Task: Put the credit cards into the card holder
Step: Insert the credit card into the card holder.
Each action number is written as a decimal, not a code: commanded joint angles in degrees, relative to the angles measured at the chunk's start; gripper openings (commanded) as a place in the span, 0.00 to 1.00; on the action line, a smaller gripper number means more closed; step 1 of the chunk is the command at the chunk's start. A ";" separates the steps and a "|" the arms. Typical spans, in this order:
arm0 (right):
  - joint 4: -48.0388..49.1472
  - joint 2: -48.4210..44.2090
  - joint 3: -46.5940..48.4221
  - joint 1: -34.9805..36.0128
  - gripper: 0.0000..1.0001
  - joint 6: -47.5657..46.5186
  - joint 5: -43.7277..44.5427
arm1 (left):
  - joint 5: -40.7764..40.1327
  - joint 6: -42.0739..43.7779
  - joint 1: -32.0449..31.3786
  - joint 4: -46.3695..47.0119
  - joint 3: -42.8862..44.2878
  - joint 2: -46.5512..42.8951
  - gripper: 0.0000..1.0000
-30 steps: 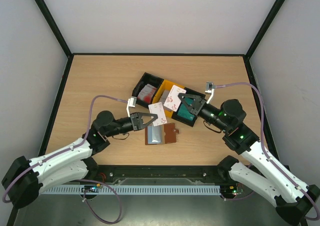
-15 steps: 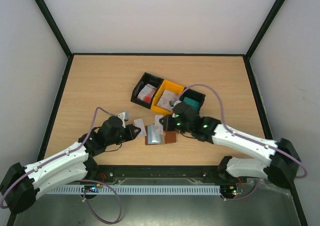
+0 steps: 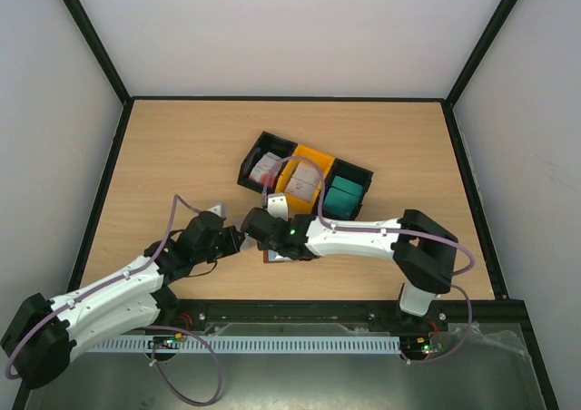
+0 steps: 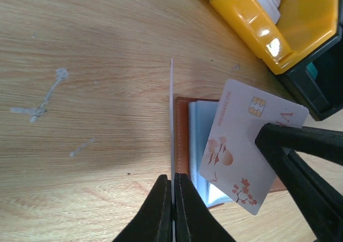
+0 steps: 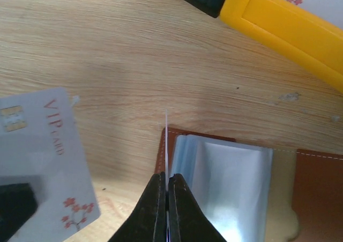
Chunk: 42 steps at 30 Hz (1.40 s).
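The card holder [image 5: 225, 183] lies open on the bench [image 3: 182, 147], just near of a row of three bins, with its pale grey-blue pockets facing up and a brown flap to the right. From above it is mostly hidden under the right arm, which reaches across to the left.

The left gripper [image 4: 172, 184] is pinched narrow on a white VIP card [image 5: 43, 151]. In its own wrist view that card shows only as a thin edge, just beside the holder's left brown rim. The right gripper [image 5: 166, 179] is likewise closed thin on a white blossom card [image 4: 252, 156] with a chip and pink flower marks. Its edge lines up with that same left rim. Whether either card touches the leather cannot be told. The two grippers sit close together at the holder's left side.

Beyond them, the yellow bin [image 3: 313, 161] in the middle holds more white cards. The far-left black bin [image 3: 250, 161] holds white cards with red marks. The right black bin [image 3: 363, 176] holds a stack of teal-green cards [image 3: 343, 195].
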 commanded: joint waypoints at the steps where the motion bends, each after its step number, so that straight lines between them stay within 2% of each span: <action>1: -6.80 3.62 4.33 1.23 0.02 3.07 10.18 | 0.33 1.17 0.92 -0.07 -1.52 -0.55 0.03; 10: -12.03 6.97 7.24 2.35 0.02 5.28 15.48 | 1.59 1.07 1.82 0.40 -2.64 -2.03 0.02; 23: -7.89 1.44 6.15 2.53 0.02 4.47 10.90 | 2.41 1.09 2.00 0.99 -2.52 -2.01 0.03; 42: -16.40 7.99 7.56 2.53 0.02 7.24 19.41 | 3.20 1.06 2.03 1.66 -2.87 -1.64 0.03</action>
